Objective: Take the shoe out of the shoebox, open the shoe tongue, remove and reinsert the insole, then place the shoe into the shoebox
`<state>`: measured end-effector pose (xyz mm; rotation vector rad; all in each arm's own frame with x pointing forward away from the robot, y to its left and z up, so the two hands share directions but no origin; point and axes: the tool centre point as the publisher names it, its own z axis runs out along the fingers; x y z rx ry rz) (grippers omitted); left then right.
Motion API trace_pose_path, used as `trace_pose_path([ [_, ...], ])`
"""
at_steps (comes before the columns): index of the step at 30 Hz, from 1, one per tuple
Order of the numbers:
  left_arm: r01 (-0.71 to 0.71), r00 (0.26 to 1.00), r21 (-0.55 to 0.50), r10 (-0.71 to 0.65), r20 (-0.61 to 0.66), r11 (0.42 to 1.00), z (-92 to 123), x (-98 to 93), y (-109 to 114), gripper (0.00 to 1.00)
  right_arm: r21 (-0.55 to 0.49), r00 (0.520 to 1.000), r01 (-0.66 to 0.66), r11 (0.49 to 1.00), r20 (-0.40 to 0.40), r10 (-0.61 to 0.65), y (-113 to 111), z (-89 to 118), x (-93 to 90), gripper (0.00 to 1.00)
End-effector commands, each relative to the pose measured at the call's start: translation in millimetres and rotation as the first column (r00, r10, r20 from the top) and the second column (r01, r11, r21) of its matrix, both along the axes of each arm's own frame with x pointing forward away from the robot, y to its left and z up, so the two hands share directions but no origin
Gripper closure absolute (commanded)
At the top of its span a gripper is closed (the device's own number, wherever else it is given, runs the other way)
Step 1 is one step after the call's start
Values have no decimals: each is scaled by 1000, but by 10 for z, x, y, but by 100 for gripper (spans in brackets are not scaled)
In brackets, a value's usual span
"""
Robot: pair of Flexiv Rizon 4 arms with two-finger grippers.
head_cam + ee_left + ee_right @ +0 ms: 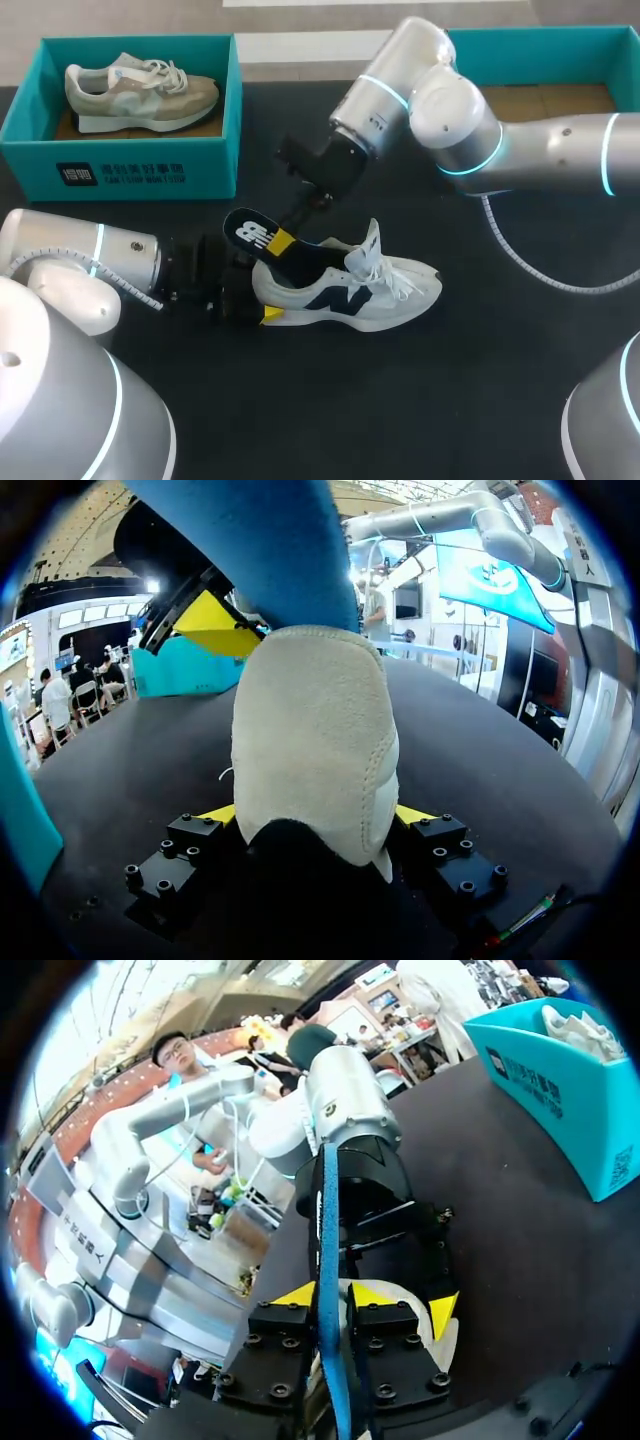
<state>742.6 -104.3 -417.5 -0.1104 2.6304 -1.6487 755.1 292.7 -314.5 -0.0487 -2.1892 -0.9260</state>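
1. The counter (480, 400) is a flat, matte black top, running under and well beyond the left pincer (315, 815).
2. Soft, even light lies on it, with a faint grey sheen ahead of that pincer.

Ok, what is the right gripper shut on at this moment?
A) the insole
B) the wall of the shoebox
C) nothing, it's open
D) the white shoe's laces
A: in the right wrist view the right gripper has both yellow tips pressed against the thin insole, and the head view shows that insole sticking out of the white shoe.
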Motion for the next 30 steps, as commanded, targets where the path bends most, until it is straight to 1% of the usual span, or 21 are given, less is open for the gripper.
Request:
trace_pose_path([
  [1, 2, 1000, 2, -2, -1, 1000, -59, -20, -29, 100, 5, 1000, -8, 1000, -3, 8, 25, -18, -6, 100],
  [5, 2, 1000, 2, -2, -1, 1000, -59, -20, -29, 100, 18, 1000, -11, 1000, -2, 11, 28, 33, -16, 100],
  [8, 2, 1000, 2, -2, -1, 1000, -59, -20, -29, 100, 28, 1000, -1, 1000, 1, 1, 52, 139, -16, 100],
  [12, 2, 1000, 2, -2, -1, 1000, -59, -20, -29, 100, 85, 997, 74, 994, 12, -75, 123, 351, 22, 100],
  [13, 2, 1000, 2, -2, -1, 1000, -59, -20, -29, 100, 100, 992, 121, 988, 9, -123, 140, 390, 35, 100],
  [17, 2, 1000, 2, -2, -1, 1000, -59, -20, -29, 100, 192, 969, 237, 952, 26, -247, 237, 547, 102, 100],
  [21, 2, 1000, 2, -2, -1, 1000, -59, -20, -29, 100, 279, 923, 362, 890, 26, -384, 315, 672, 152, 100],
  [22, 2, 1000, 2, -2, -1, 1000, -59, -20, -29, 100, 292, 919, 366, 883, 33, -392, 339, 709, 166, 100],
  [25, 2, 1000, 2, -2, -1, 1000, -59, -20, -29, 100, 348, 890, 416, 840, 32, -454, 398, 830, 211, 100],
  [27, 2, 1000, 2, -2, -1, 1000, -59, -20, -29, 100, 389, 883, 423, 819, 28, -469, 416, 896, 243, 100],
  [28, 2, 1000, 2, -2, -1, 1000, -59, -20, -29, 100, 390, 865, 453, 802, 25, -501, 405, 932, 252, 100],
  [29, 2, 1000, 2, -2, -1, 1000, -59, -20, -29, 100, 411, 876, 425, 807, 36, -480, 406, 968, 273, 100],
  [30, 2, 1000, 2, -2, -1, 1000, -59, -20, -29, 100, 421, 863, 445, 790, 34, -504, 410, 1004, 288, 100],
])
